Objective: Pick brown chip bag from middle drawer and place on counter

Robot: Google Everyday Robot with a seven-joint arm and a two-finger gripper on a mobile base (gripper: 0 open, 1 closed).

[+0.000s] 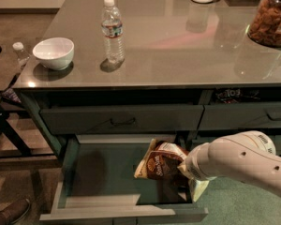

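one gripper (182,167), over the right half of the middle drawer (103,175), clamped on the brown chip bag (159,164). the bag hangs left of it, long axis slanted, off the drawer floor. the counter (178,46) is above the drawer.

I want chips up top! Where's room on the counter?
Bare counter lies between the water bottle and the snack jar. The white bowl crowds the left corner. The tool is at the brown chip bag in the middle drawer.

No legible text; brown chip bag (160,165) lettering unreadable; hand (183,167) at bag, over middle drawer (103,172).
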